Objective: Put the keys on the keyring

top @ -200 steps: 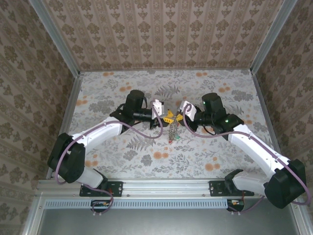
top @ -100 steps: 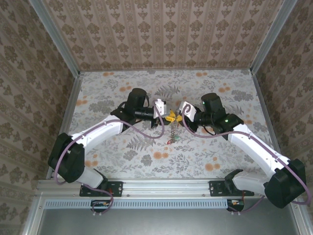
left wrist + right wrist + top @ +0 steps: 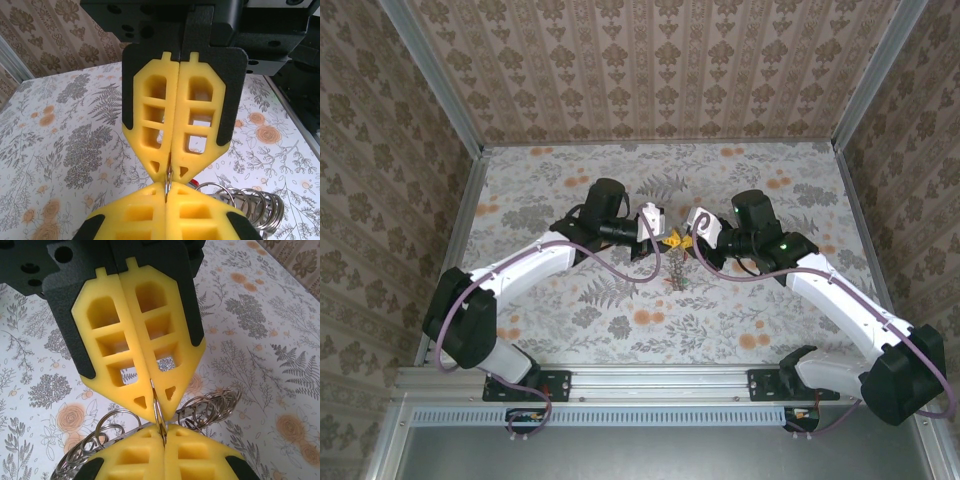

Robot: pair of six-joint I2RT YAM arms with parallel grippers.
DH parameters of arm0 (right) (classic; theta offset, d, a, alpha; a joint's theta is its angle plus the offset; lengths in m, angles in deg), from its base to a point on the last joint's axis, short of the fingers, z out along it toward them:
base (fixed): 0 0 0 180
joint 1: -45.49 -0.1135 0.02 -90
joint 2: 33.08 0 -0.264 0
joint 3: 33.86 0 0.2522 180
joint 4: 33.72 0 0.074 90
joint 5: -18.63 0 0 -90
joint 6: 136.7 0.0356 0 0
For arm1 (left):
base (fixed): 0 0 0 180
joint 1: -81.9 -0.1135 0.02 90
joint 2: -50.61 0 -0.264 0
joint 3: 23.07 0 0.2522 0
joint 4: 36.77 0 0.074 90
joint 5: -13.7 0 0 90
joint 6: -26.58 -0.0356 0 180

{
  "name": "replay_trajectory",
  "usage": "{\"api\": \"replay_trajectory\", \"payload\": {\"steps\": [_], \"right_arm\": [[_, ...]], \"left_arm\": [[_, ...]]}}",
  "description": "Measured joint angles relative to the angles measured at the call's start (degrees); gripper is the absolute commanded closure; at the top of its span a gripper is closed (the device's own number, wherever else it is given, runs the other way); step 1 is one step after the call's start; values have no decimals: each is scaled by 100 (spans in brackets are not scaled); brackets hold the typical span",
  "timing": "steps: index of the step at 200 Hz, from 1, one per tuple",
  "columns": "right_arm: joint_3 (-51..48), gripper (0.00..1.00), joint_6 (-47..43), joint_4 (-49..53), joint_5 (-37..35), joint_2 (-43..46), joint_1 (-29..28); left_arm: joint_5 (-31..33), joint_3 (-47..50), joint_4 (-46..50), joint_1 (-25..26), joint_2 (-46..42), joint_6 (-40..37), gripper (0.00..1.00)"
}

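The left gripper [image 3: 170, 172] is clenched: its two yellow fingers [image 3: 150, 115] press flat together along their whole length, and a thin loop of the keyring [image 3: 240, 202] is pinched right at their tips. The right gripper [image 3: 155, 415] is clenched the same way, its fingers [image 3: 112, 352] closed on a thin wire loop of the same ring. The two pairs of tips meet nose to nose, touching or all but touching, with the wire running between them.

On the left wrist camera the silvery coils bulge out to one side, just beside the right gripper [image 3: 166, 192]. On the right wrist camera the coils [image 3: 210, 407] fan out on both sides, just behind the left gripper [image 3: 164, 442].

From above, the keyring [image 3: 677, 272] shows as a small grey bunch trailing from the pinch point toward the near edge. It sits about midway between the left and right edges of the table [image 3: 570, 320] and roughly midway between its far and near edges. Any keys in that bunch are too small to tell.

The left gripper [image 3: 665, 238] and the right gripper [image 3: 685, 240] reach in from opposite sides, their arms bent back to the near corners. The table has a floral covering, and patterned walls [image 3: 650, 70] stand along its far, left and right edges.
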Motion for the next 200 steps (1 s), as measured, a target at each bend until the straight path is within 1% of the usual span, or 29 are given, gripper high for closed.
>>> {"api": "replay_trajectory", "payload": {"steps": [49,74,121,169,200], "right_arm": [[-2,100,24,-26,-11,0,0],[-2,100,136,-83,-33,0,0],[-162,94,306,-420,-39,0,0],[-297,85,448,-774,-17,2,0],[-304,84,448,-846,-17,2,0]], "left_arm": [[-44,7,-63,-28,0,74,100],[-118,146,-398,-79,-2,280,100],[-286,400,-962,-186,-2,671,100],[-378,610,-1471,-232,-2,1021,100],[-411,647,-1628,-249,-2,1147,100]]}}
